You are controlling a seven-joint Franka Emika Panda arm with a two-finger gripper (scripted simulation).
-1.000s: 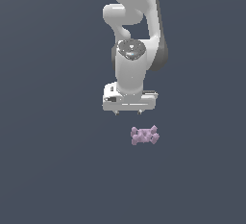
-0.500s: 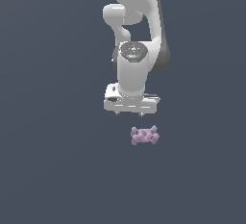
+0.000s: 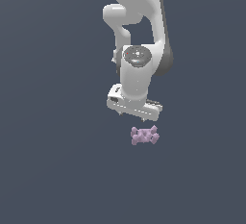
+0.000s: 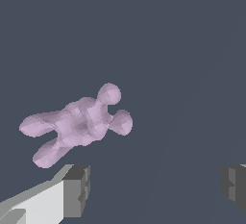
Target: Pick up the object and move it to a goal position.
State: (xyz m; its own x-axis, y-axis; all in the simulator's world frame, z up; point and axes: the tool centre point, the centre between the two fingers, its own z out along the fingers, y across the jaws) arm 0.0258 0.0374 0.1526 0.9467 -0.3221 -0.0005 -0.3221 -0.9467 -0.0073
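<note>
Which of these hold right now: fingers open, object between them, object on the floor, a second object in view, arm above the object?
1. The fingers stand open. True.
2. The pinkish-purple lumpy object sits between the fingers. False: in the wrist view it lies off to one side, apart from both.
3. The object rests on the dark floor, not lifted. True.
4. A second object lies nearby. False: only one shows.
5. The gripper hangs above the object. True.
</note>
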